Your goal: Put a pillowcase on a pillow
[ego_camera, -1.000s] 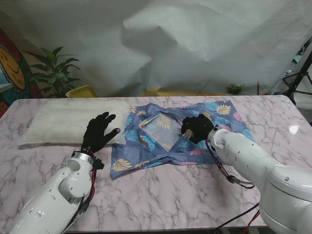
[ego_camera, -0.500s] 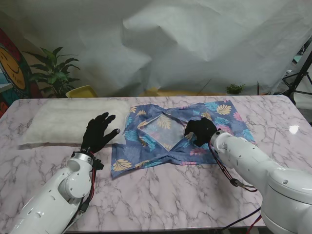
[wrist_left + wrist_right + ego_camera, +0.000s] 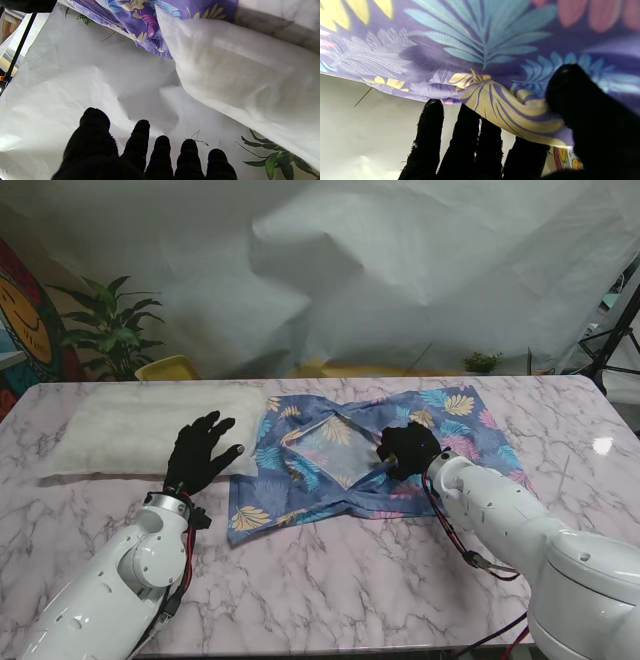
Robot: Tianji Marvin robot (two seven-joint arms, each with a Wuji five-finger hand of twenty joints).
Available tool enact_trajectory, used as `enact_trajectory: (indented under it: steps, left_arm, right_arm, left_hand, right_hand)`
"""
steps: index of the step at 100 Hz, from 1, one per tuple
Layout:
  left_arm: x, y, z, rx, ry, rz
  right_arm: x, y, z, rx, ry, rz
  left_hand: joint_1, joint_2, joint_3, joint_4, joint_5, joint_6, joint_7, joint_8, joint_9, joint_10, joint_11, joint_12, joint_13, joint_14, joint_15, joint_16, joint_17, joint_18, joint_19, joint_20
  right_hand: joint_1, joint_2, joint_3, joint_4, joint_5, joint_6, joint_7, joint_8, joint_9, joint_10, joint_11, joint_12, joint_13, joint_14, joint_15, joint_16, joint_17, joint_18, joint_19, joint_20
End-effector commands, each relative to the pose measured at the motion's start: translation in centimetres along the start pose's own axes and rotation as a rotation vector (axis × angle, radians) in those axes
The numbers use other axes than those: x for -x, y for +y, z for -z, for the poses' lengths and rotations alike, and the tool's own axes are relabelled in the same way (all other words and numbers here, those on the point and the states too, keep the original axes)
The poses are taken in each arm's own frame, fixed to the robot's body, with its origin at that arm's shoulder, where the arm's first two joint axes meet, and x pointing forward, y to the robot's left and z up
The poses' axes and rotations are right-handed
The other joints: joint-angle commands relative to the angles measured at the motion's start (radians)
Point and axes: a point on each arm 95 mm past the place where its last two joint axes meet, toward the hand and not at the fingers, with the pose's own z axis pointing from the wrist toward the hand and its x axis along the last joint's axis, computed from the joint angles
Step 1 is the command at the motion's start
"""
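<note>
The right hand (image 3: 405, 448) covers part of the pillowcase (image 3: 330, 465), and its thumb is blurred in the right wrist view. The left hand (image 3: 200, 450) hides part of the pillow's near edge. The tabletop (image 3: 330, 580) is cut off nearest to me.

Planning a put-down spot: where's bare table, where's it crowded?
Bare marble nearer to me, between both arms, and at the right edge past the pillowcase. Crowded: pillow and pillowcase fill the far middle and left; left hand hovers there, right hand grips cloth.

A flat white pillow (image 3: 150, 425) lies left of, touching, the rumpled blue leaf-print pillowcase (image 3: 330, 460).
</note>
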Motion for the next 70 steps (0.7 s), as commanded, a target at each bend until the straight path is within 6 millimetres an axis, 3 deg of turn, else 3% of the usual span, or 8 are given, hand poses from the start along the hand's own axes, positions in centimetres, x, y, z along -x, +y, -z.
enact_trajectory:
  steps: [1, 3, 10, 20, 34, 44, 70]
  left_arm:
    - [-0.1, 0.0, 0.0, 0.008, -0.001, -0.002]
    - [-0.1, 0.0, 0.1, 0.007, -0.002, -0.003]
    - [-0.1, -0.1, 0.1, 0.002, -0.005, -0.003]
    - [0.0, -0.2, 0.2, -0.002, -0.011, -0.004]
    - [0.0, -0.3, 0.2, -0.005, -0.013, -0.003]
    - [-0.1, -0.2, 0.2, -0.003, -0.009, -0.002]
    - [-0.1, -0.6, 0.1, 0.016, -0.002, -0.001]
  right_arm:
    - [-0.5, -0.6, 0.5, 0.026, 0.005, -0.027]
    - [-0.6, -0.6, 0.6, 0.04, 0.002, -0.041]
    - [-0.7, -0.8, 0.9, 0.077, -0.009, -0.098]
    - [-1.1, -0.6, 1.4, 0.14, -0.028, -0.173]
    - [-1.8, 0.4, 2.9, 0.226, -0.061, -0.241]
    - [-2.4, 1.3, 3.8, 0.293, -0.078, -0.254]
    - [-4.2, 4.1, 5.6, 0.439, -0.099, -0.255]
  left_hand:
    - [0.004, 0.042, -0.004, 0.017, 0.02, -0.019, 0.007, 0.008, -0.033, 0.008, -0.029, 0.004, -0.017, -0.002, -0.001, 0.005, -0.001, 0.009, 0.012, 0.019]
    - [0.004, 0.042, -0.004, 0.017, 0.02, -0.019, 0.007, 0.008, -0.033, 0.007, -0.029, 0.004, -0.018, -0.001, -0.001, 0.005, -0.001, 0.009, 0.012, 0.02]
    - [0.003, 0.048, -0.004, 0.017, 0.02, -0.019, 0.008, 0.009, -0.033, 0.007, -0.03, 0.004, -0.017, -0.003, -0.001, 0.005, 0.0, 0.01, 0.013, 0.02]
    - [0.003, 0.05, -0.004, 0.017, 0.02, -0.019, 0.008, 0.009, -0.033, 0.006, -0.031, 0.005, -0.018, -0.003, -0.003, 0.005, 0.0, 0.018, 0.013, 0.021]
    - [0.007, 0.049, -0.005, 0.017, 0.021, -0.019, 0.009, 0.01, -0.033, 0.006, -0.031, 0.006, -0.018, 0.0, -0.003, 0.005, 0.001, 0.022, 0.013, 0.022]
    - [0.011, 0.048, -0.004, 0.017, 0.023, -0.019, 0.01, 0.011, -0.03, 0.007, -0.029, 0.007, -0.016, 0.002, -0.003, 0.006, 0.003, 0.024, 0.013, 0.022]
    - [0.014, 0.042, -0.004, 0.017, 0.029, -0.02, 0.013, 0.012, -0.025, 0.005, -0.02, 0.01, -0.014, 0.002, -0.003, 0.006, 0.003, 0.023, 0.012, 0.022]
  right_hand:
    - [0.068, -0.039, 0.082, 0.064, 0.059, -0.038, 0.105, 0.095, 0.146, -0.035, -0.059, -0.02, 0.151, 0.001, -0.106, -0.061, 0.054, 0.019, 0.017, 0.007]
    - [0.081, -0.048, 0.095, 0.077, 0.065, -0.024, 0.115, 0.108, 0.214, -0.035, -0.079, -0.031, 0.211, 0.012, -0.134, -0.074, 0.078, 0.025, 0.018, 0.003]
    - [0.18, -0.103, 0.079, 0.018, 0.073, 0.026, 0.142, 0.134, 0.452, -0.004, -0.156, -0.078, 0.374, 0.058, -0.227, -0.094, 0.147, 0.063, 0.015, -0.017]
    - [0.253, -0.07, 0.059, 0.026, 0.062, 0.078, 0.154, 0.151, 0.588, 0.007, -0.157, -0.054, 0.518, 0.089, -0.211, -0.019, 0.25, 0.088, 0.046, -0.033]
    - [0.349, -0.085, 0.037, 0.05, 0.01, 0.121, 0.143, 0.15, 0.553, 0.035, -0.057, -0.02, 0.623, 0.101, -0.077, 0.038, 0.367, 0.111, 0.133, -0.042]
    - [0.405, -0.062, 0.018, 0.063, -0.013, 0.129, 0.134, 0.154, 0.522, 0.046, -0.009, -0.02, 0.636, 0.059, 0.064, 0.109, 0.424, 0.109, 0.159, -0.035]
    - [0.427, -0.049, 0.006, 0.069, -0.047, 0.15, 0.113, 0.118, 0.505, 0.061, 0.009, -0.024, 0.637, 0.033, 0.154, 0.162, 0.474, 0.069, 0.169, -0.019]
